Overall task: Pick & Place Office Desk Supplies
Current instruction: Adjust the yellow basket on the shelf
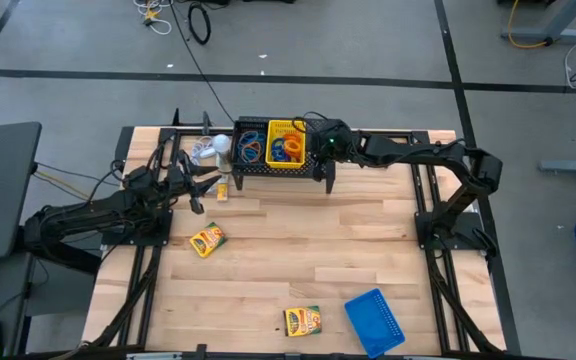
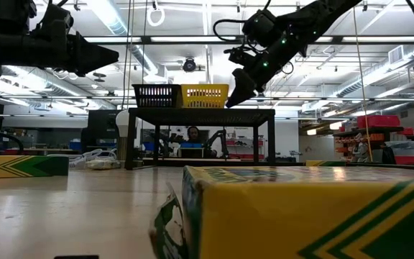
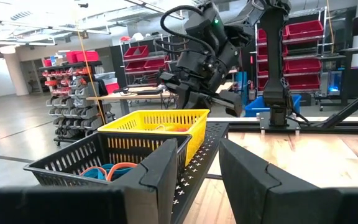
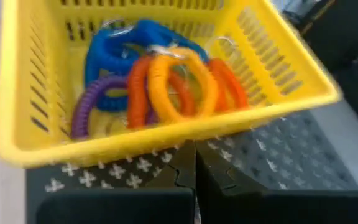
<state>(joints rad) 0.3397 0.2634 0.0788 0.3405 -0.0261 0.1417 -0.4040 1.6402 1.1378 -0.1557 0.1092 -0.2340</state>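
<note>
high view, left to right. left gripper [image 1: 205, 187]: above the table's [image 1: 298, 250] left rear part, just left of the stand [image 1: 280, 170], fingers released with a clear gap between them and nothing held (left wrist view [image 3: 197, 180]). three crayon boxes are visible: one small box [image 1: 222, 191] just beside the left fingertips, one [image 1: 207, 240] on the left middle of the table, one [image 1: 303, 321] near the front edge. three trays: black tray [image 1: 250, 146] and yellow tray [image 1: 286, 142] side by side and touching on top of the stand, the black one to the left; blue tray [image 1: 375, 321] lies tipped on the table at front right, just right of the third box. both stand trays hold coil bands [image 1: 286, 150]; the count in the black tray cannot be told. right wrist view: the yellow tray [image 4: 36, 149] holds about five bands [image 4: 179, 84], blue, purple, two orange, one red-orange, overlapping. right gripper [image 1: 320, 143]: at the yellow tray's right edge, over the stand; its fingers [image 4: 166, 180] are clenched together, holding nothing. a white round object [image 1: 208, 150] with cord lies left of the stand.
</note>
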